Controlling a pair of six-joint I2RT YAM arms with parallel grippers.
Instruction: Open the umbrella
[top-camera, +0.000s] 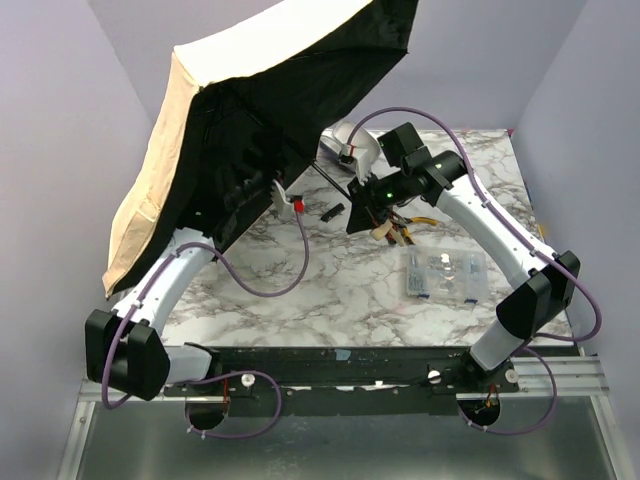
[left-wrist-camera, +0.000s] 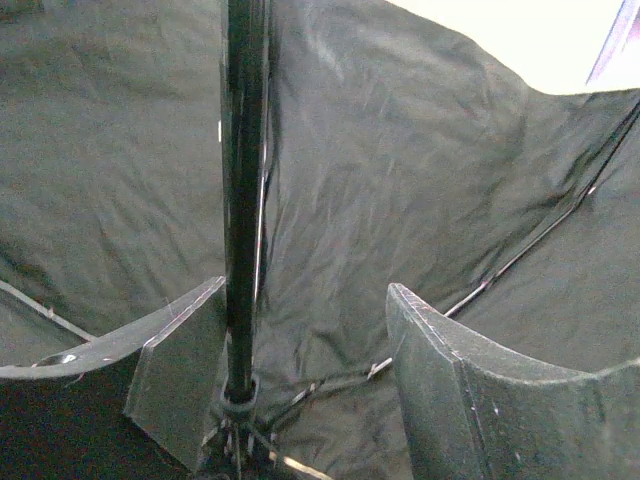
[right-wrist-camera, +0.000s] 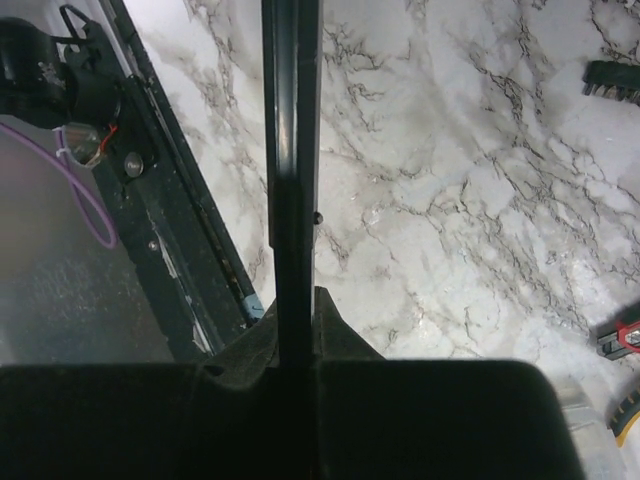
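The umbrella (top-camera: 250, 100) is spread open at the back left, with its tan canopy outside and black lining inside, tilted over the left arm. Its thin black shaft (top-camera: 328, 180) runs down to my right gripper (top-camera: 362, 203), which is shut on the shaft (right-wrist-camera: 292, 150) above the marble table. My left gripper is hidden under the canopy in the top view. In the left wrist view it (left-wrist-camera: 310, 340) is open; the shaft (left-wrist-camera: 243, 200) passes just inside the left finger (left-wrist-camera: 175, 365), above the runner hub (left-wrist-camera: 235, 405). The black lining (left-wrist-camera: 400, 180) fills that view.
A clear plastic box (top-camera: 441, 275) lies on the marble table (top-camera: 330, 290) right of centre. Red and yellow tools (top-camera: 400, 228) lie under the right wrist, and a pale object (top-camera: 352, 140) sits behind it. The black base rail (right-wrist-camera: 170, 250) runs along the near edge.
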